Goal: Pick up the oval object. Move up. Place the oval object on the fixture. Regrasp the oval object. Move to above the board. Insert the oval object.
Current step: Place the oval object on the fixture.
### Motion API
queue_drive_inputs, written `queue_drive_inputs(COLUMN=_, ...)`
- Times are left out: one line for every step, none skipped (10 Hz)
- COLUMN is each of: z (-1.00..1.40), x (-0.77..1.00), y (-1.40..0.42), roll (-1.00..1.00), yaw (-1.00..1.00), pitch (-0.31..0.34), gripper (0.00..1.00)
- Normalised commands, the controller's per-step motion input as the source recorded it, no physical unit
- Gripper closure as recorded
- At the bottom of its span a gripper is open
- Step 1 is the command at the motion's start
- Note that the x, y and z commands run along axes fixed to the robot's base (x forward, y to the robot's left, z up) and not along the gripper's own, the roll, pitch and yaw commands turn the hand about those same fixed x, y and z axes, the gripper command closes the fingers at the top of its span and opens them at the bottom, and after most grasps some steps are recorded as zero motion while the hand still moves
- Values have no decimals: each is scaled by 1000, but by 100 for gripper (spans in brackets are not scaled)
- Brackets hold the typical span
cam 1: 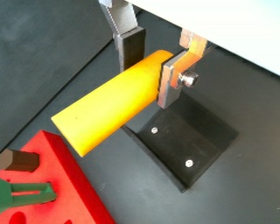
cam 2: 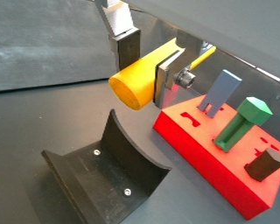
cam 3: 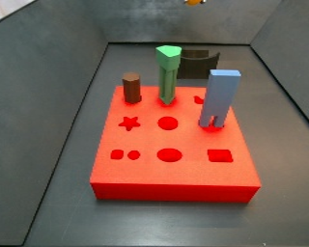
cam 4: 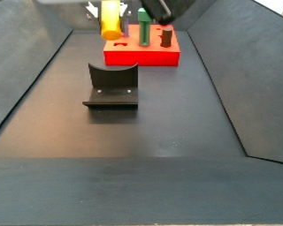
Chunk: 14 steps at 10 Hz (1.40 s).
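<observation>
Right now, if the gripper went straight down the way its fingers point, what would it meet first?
Probably the fixture: in both wrist views it sits under the gripper, which holds the oval object. Depth is unclear; the red board lies beside.

Both wrist views are looking down close along the end effector (cam 1: 154, 64) at the dark curved fixture (cam 2: 108, 171) and thick red rectangular board (cam 1: 63, 185), while both side views are facing the same board (cam 3: 177, 154) from opposite ends of the dark floor (cam 4: 144, 150).
</observation>
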Motion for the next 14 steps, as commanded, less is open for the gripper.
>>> queue_drive_inputs(z=-1000, x=110, y=73, roll=-1000, yaw=-211, pitch=-41, gripper=100)
queue_drive_inputs(z=-1000, x=117, y=76, roll=-1000, yaw=-199, pitch=-30, gripper=100)
queue_drive_inputs(z=-1000, x=127, y=78, roll=-1000, yaw=-187, pitch=-20, gripper=100)
queue_drive_inputs(z=-1000, x=134, y=84, roll=-1000, yaw=-179, pitch=-18, gripper=100)
queue_drive_inputs(z=-1000, x=143, y=91, roll=-969, yaw=-169, pitch=-26, gripper=100)
queue_drive_inputs(z=-1000, x=149, y=95, roll=-805, yaw=-139, pitch=-24, gripper=100)
queue_drive_inputs(z=-1000, x=157, y=101, roll=-642, yaw=-110, pitch=-21, gripper=100)
queue_drive_inputs(z=-1000, x=163, y=106, roll=-475, yaw=-89, pitch=-10, gripper=100)
queue_drive_inputs(z=-1000, x=174, y=107, roll=-282, yaw=-68, pitch=8, gripper=100)
queue_drive_inputs(z=-1000, x=177, y=106, roll=-210, yaw=-63, pitch=13, gripper=100)
queue_drive_inputs(z=-1000, x=178, y=110, roll=-191, yaw=-63, pitch=16, gripper=100)
queue_drive_inputs(z=-777, x=142, y=94, roll=-169, yaw=-65, pitch=21, gripper=100)
queue_drive_inputs(z=-618, x=121, y=79, roll=-156, yaw=-65, pitch=24, gripper=100)
queue_drive_inputs(z=-439, x=96, y=72, roll=-127, yaw=-68, pitch=24, gripper=100)
